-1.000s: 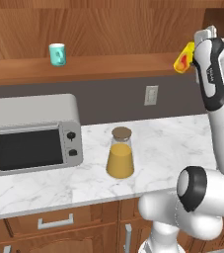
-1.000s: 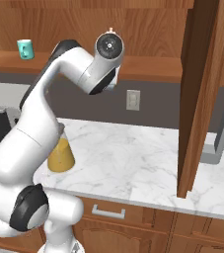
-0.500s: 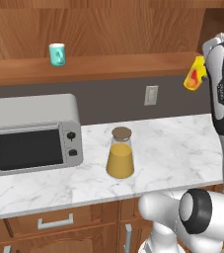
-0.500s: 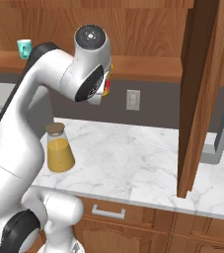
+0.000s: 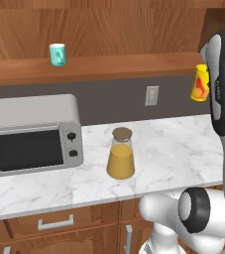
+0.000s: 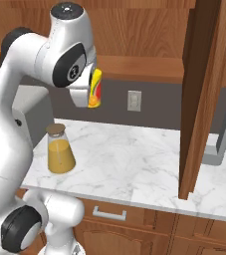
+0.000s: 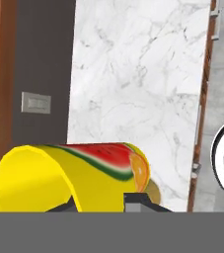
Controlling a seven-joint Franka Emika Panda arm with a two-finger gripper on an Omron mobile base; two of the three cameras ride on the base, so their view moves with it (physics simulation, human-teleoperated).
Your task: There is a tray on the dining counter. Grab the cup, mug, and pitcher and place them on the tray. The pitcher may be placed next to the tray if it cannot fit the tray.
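Wood-panelled cabinets ran across the top of the left base view, and below them a white marble surface (image 5: 173, 149) stretched across the middle of the frame. The pitcher (image 5: 121, 159) stood upright on it at the centre, just right of a grey microwave (image 5: 32, 134); glass and part full of orange liquid, it looked the heaviest and most breakable piece, best taken around its narrow neck under the cork lid. The mug (image 5: 57, 54) sat on a wooden shelf (image 5: 109, 67) at upper left, small and rigid, probably easiest pinched across the rim or body. The cup (image 5: 200, 83) hung at the right edge beside the white arm, clear of the surface. In the right base view the cup (image 6: 95, 88) showed at upper left, tucked against the hand, with the pitcher (image 6: 59, 149) lower left and an open cabinet door (image 6: 199, 94) on the right. In the hand view the cup (image 7: 69, 175) lay across the lower left, and the gripper (image 7: 101, 202) was closed nearly to its narrowest on the cup's wall, one finger seemingly inside the mouth. Light and stiff, with a smooth wall, the cup could probably slip or swing in so thin a pinch. Neither the tray nor the dining counter could be made out.
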